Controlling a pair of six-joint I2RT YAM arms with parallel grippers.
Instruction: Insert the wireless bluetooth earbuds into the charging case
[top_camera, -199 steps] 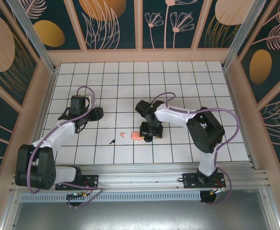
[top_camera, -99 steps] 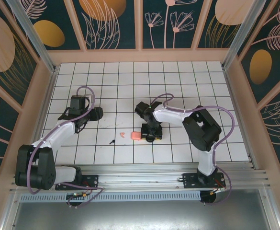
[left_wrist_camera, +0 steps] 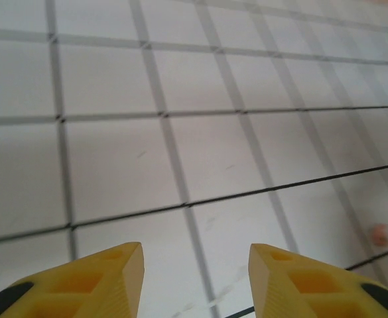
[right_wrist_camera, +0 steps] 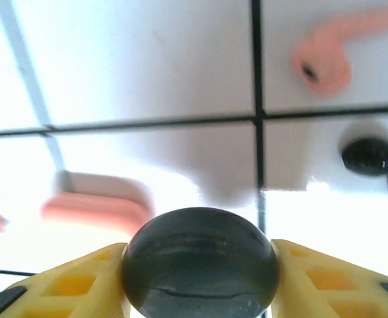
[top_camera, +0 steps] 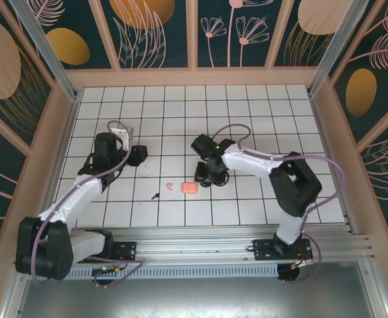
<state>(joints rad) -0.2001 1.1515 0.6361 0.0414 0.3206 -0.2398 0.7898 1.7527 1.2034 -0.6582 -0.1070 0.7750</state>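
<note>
Right claw (right_wrist_camera: 199, 253) shifted back from pink case (right_wrist_camera: 94, 209), clamped on black case (right_wrist_camera: 199, 268).

Bare table (left_wrist_camera: 180, 165) lies open before my left end effector (left_wrist_camera: 195, 262). My right end effector (right_wrist_camera: 199, 255), clamped on a black case (right_wrist_camera: 199, 281), faces a pink earbud (right_wrist_camera: 323, 56), a black earbud (right_wrist_camera: 371, 158) and a pink case (right_wrist_camera: 94, 209) close ahead.

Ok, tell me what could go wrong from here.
1. The black charging case is rounded and glossy and is pinched between the right fingers; it may slip or twist out.
2. A pink earbud and a black earbud lie loose on the table just ahead; lowering the case could knock them away.
3. The pink charging case sits close by and could be bumped too.
</note>
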